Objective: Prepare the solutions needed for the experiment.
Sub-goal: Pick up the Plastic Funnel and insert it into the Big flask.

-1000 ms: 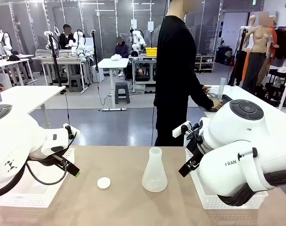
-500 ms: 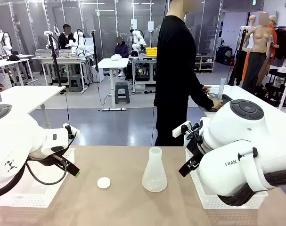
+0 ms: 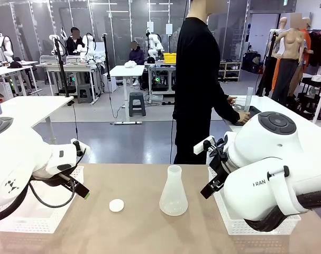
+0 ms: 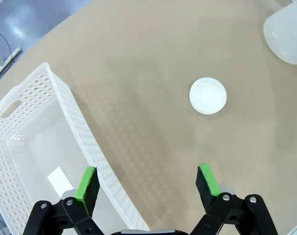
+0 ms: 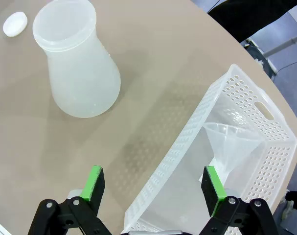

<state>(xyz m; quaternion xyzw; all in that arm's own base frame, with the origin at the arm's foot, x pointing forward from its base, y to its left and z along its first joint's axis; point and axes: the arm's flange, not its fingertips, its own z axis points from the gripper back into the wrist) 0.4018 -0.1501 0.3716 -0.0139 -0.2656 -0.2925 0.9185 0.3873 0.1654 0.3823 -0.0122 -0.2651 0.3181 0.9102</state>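
A translucent conical flask (image 3: 173, 193) stands upright in the middle of the tan table; I see no liquid in it, and the solutions are out of view. A small white round cap (image 3: 116, 205) lies to its left. My left gripper (image 4: 148, 183) hangs open above the table by a basket's edge, with the cap (image 4: 208, 96) ahead of it and the flask (image 4: 285, 34) farther off. Over the other basket's near corner my right gripper (image 5: 155, 183) is open and holds nothing. The flask (image 5: 79, 68) and the cap (image 5: 15, 23) lie beyond it.
A white perforated basket (image 3: 23, 211) sits at the table's left, with a white slip (image 4: 60, 178) inside. Another basket (image 3: 239, 225) at the right holds a clear funnel (image 5: 231, 142). A person in black (image 3: 197, 79) stands across, turned to a side table with a tall cylinder (image 3: 248, 99).
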